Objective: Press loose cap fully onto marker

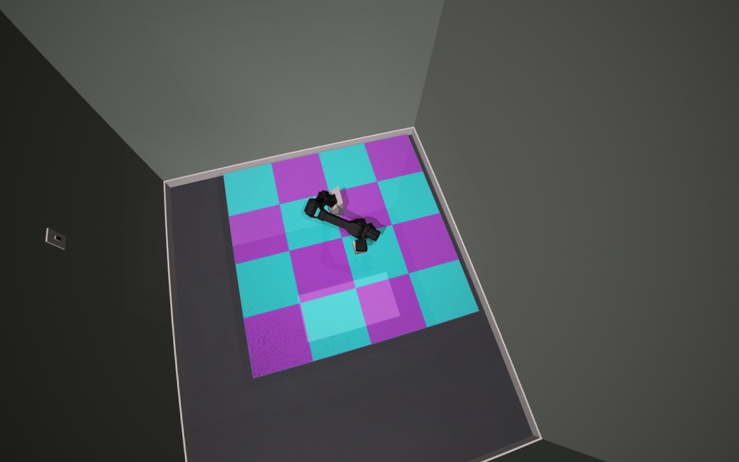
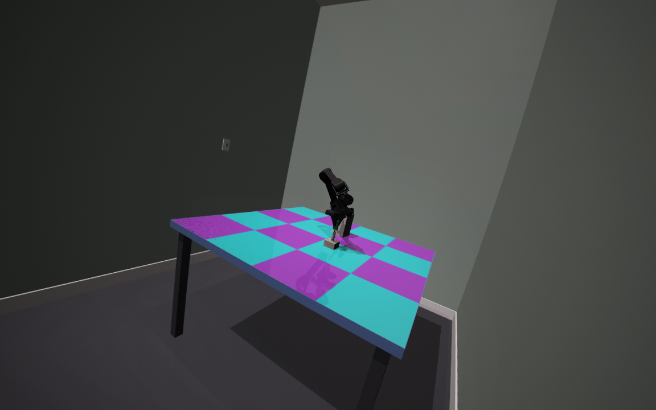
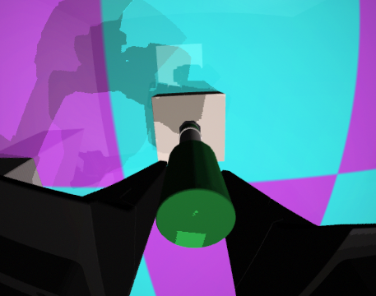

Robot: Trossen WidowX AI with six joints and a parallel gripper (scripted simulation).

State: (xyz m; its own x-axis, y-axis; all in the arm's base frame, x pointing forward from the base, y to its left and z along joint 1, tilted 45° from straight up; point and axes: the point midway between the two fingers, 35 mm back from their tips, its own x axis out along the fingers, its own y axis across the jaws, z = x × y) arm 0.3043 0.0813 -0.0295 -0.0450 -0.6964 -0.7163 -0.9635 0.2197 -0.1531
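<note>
My gripper [image 3: 193, 173] [image 2: 337, 228] [image 1: 360, 245] is shut on the dark green cap [image 3: 196, 192] and holds it upright. In the wrist view the cap's far end lines up with the dark marker [image 3: 190, 128], whose top shows just beyond it. The marker stands in the beige holder block [image 3: 212, 121] [image 2: 331, 244] on a cyan square. In the exterior view the cap [image 2: 336, 224] hangs right above the marker [image 2: 332, 236]. I cannot tell whether the cap touches the marker.
The checkered cyan and purple table [image 2: 371, 300] [image 1: 269, 287] carries the arm's base [image 1: 335, 197] with a pale plate at the back. The table edges are far from the block on every side.
</note>
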